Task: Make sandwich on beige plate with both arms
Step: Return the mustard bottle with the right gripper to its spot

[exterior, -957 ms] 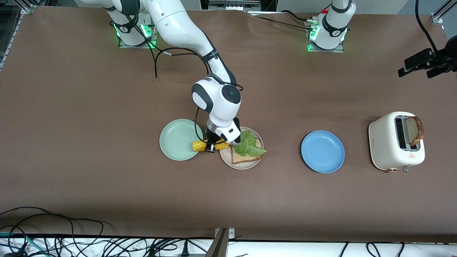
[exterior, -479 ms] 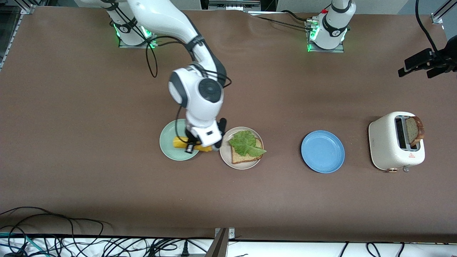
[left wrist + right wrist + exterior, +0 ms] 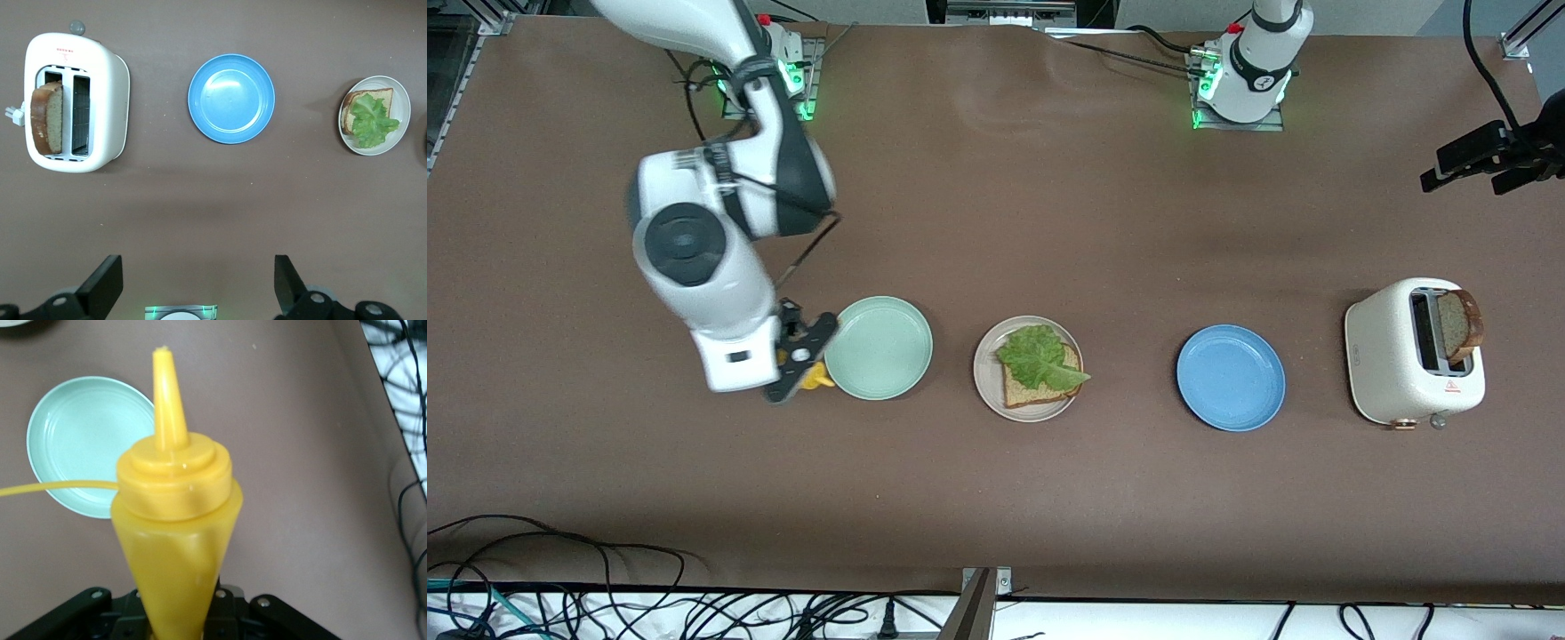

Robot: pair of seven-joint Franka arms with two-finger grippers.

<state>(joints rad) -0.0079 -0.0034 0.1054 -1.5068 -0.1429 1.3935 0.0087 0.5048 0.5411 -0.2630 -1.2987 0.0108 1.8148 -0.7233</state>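
Observation:
The beige plate (image 3: pixel 985 378) holds one bread slice (image 3: pixel 1040 389) with a lettuce leaf (image 3: pixel 1039 356) on top. They also show in the left wrist view: plate (image 3: pixel 400 130), bread (image 3: pixel 350 107) and lettuce (image 3: pixel 373 120). The second bread slice (image 3: pixel 1460 324) stands in the toaster (image 3: pixel 1405 356). My right gripper (image 3: pixel 796 360) is shut on a yellow squeeze bottle (image 3: pixel 177 520), over the table beside the mint green plate (image 3: pixel 879 347) toward the right arm's end. My left gripper (image 3: pixel 195 280) is open and empty, high above its base, where that arm waits.
The blue plate (image 3: pixel 1231 378) lies between the beige plate and the toaster and holds nothing. The mint green plate (image 3: pixel 90 443) holds nothing too. Cables hang along the table edge nearest the front camera (image 3: pixel 694 613).
My right arm has swung from the beige plate, across the mint green plate, toward the right arm's end, with the yellow bottle in its grip. The left arm has not moved.

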